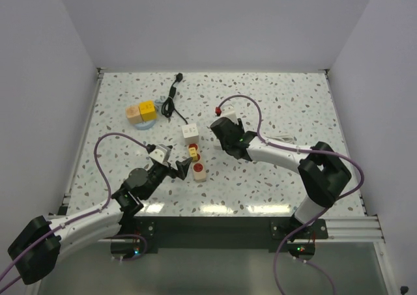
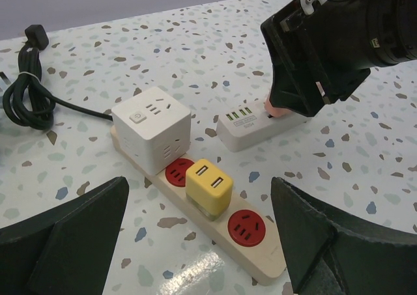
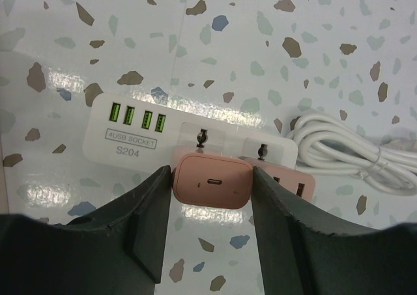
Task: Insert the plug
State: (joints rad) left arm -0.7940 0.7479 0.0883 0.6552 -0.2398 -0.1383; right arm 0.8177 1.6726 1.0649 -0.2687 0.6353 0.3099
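Observation:
A pink plug point(image 3: 212, 181) with a small slot in its face sits between the fingers of my right gripper point(image 3: 212, 180), which is shut on it. The plug is against the white USB socket strip point(image 3: 130, 132), just below a socket marking. Whether its pins are seated is hidden. The left wrist view shows the same grip from the side: right gripper point(image 2: 319, 67), pink plug point(image 2: 277, 109), white strip point(image 2: 251, 129). My left gripper point(image 2: 201, 181) stands wide open and holds nothing, well above the beige power strip point(image 2: 260, 256).
A second pink adapter point(image 3: 287, 178) sits right of the held plug. The white strip's cable point(image 3: 352, 152) coils at the right. The beige strip carries a yellow adapter point(image 2: 208, 191) and a white cube adapter point(image 2: 153, 135). A black cable point(image 1: 171, 96) and yellow blocks point(image 1: 142, 111) lie at the back left.

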